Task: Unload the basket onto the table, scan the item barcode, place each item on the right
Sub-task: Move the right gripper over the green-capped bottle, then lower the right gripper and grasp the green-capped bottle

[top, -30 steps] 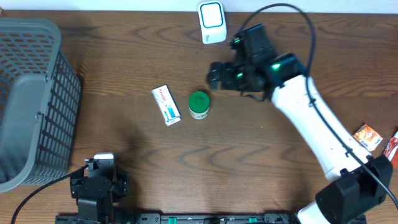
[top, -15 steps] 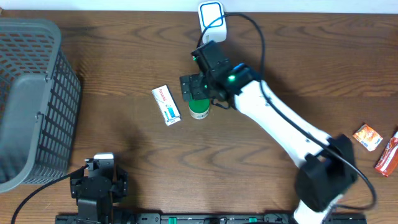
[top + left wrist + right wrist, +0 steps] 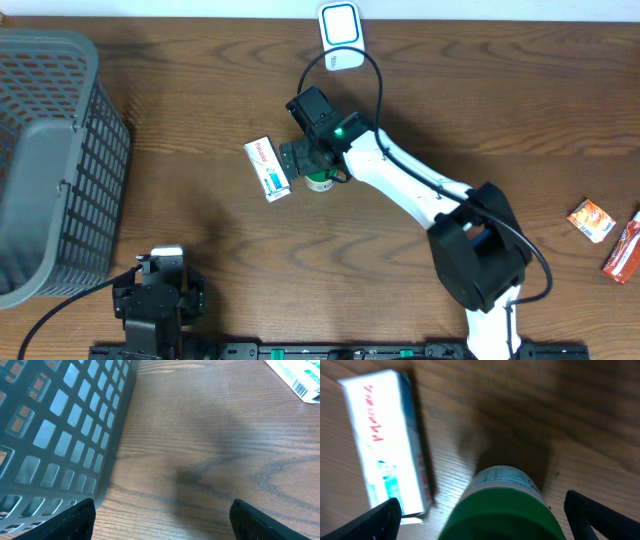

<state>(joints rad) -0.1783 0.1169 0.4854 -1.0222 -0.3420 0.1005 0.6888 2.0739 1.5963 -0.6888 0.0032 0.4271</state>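
- Green-capped small round bottle point(image 3: 321, 183) stands straight up, cap on top.
- Right gripper point(image 3: 492, 519) hangs over it, fingers spread wide.
- Left gripper point(image 3: 165, 522) is spread wide too.

Wood table point(image 3: 200, 110), as we see it: green-capped bottle point(image 3: 322, 183) directly under R gripper point(image 3: 305, 160); white box point(image 3: 267, 169) just left of it; scanner point(image 3: 341, 35) beyond; basket point(image 3: 50, 150) far left; snack pkts point(image 3: 591, 220) far right.
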